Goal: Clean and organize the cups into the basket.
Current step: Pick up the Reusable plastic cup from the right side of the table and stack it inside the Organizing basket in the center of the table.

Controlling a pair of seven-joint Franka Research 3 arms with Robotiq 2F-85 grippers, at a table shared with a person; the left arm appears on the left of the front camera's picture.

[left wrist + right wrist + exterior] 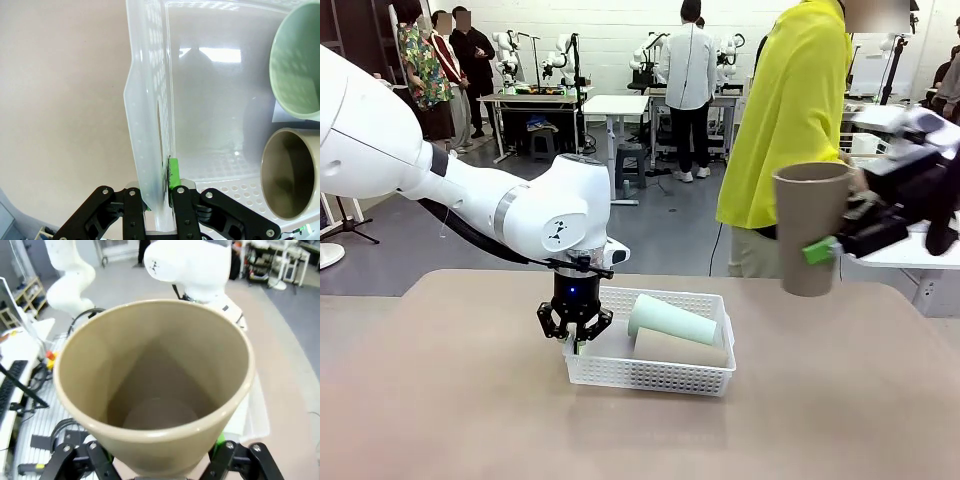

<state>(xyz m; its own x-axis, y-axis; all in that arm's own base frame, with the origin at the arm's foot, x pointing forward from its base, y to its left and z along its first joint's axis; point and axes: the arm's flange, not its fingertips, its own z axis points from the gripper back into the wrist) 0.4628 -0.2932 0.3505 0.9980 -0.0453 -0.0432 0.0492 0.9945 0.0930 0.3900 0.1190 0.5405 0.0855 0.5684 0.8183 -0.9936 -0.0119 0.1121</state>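
No legible text or labels

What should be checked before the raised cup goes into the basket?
1. Left gripper clamped on the left wall of the basket: ok.
2. Right gripper grips the held brown cup, upright above the table: ok.
3. Held brown cup empty inside, per the right wrist view: ok.
4. Free floor in the basket's left half, beside the mint cup and the lying brown cup: ok.
5. Person right behind the held brown cup, clear of its path: cannot tell.
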